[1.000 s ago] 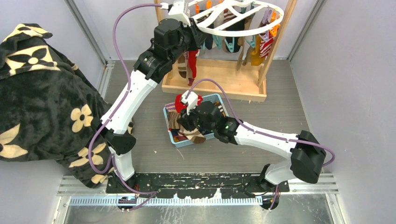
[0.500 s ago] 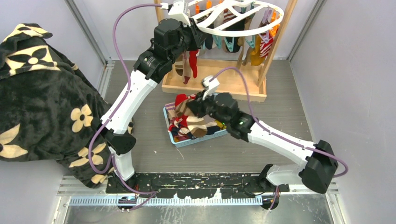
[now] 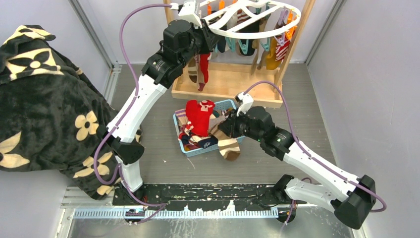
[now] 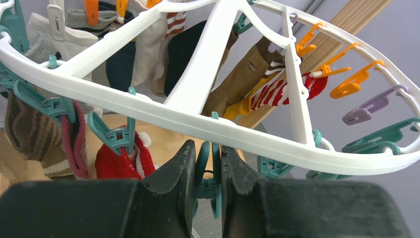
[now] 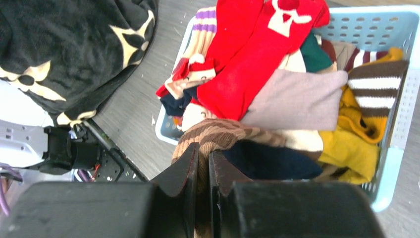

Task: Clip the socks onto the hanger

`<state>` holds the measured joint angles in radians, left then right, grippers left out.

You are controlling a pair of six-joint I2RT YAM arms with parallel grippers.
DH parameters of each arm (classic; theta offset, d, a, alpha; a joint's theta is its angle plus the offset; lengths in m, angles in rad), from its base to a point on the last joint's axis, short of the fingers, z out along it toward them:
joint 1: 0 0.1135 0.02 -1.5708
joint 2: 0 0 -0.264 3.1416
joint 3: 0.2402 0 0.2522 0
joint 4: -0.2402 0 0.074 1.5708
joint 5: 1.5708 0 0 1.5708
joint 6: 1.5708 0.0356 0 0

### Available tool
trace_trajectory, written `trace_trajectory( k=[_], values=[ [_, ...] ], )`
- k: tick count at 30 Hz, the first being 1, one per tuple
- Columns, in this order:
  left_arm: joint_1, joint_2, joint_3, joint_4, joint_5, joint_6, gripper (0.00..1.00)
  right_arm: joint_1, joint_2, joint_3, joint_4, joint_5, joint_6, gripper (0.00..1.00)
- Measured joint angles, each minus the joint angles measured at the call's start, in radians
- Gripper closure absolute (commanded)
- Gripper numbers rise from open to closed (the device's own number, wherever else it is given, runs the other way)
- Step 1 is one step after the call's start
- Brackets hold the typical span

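Jaws of the left gripper are narrowed on a teal clip dangling from the white hanger just above them. The right gripper pinches a brown striped sock; the other socks fill the blue basket beyond its fingertips.

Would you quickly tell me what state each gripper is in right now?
Left gripper: closed on a teal clip of the hanger.
Right gripper: closed on a brown striped sock.
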<state>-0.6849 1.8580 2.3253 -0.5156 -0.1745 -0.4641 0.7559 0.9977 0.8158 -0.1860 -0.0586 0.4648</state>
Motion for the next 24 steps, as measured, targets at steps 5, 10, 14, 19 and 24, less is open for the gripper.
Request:
trace_trajectory(
  k=[5, 10, 14, 19, 24],
  values=[
    [0.0, 0.0, 0.0, 0.0, 0.0, 0.0, 0.9, -0.001, -0.051, -0.004, -0.108, -0.034, 0.02, 0.69],
    [0.0, 0.0, 0.0, 0.0, 0.0, 0.0, 0.9, -0.001, -0.003, -0.047, -0.17, -0.076, 0.042, 0.49],
    [0.0, 0.0, 0.0, 0.0, 0.0, 0.0, 0.9, -0.006, 0.035, -0.08, -0.213, -0.103, 0.054, 0.46],
    [0.0, 0.0, 0.0, 0.0, 0.0, 0.0, 0.9, -0.042, 0.037, -0.081, -0.187, -0.131, 0.073, 0.46],
    [0.0, 0.0, -0.001, 0.0, 0.0, 0.0, 0.9, -0.094, 0.048, -0.097, -0.103, -0.162, 0.113, 0.46]
  ],
)
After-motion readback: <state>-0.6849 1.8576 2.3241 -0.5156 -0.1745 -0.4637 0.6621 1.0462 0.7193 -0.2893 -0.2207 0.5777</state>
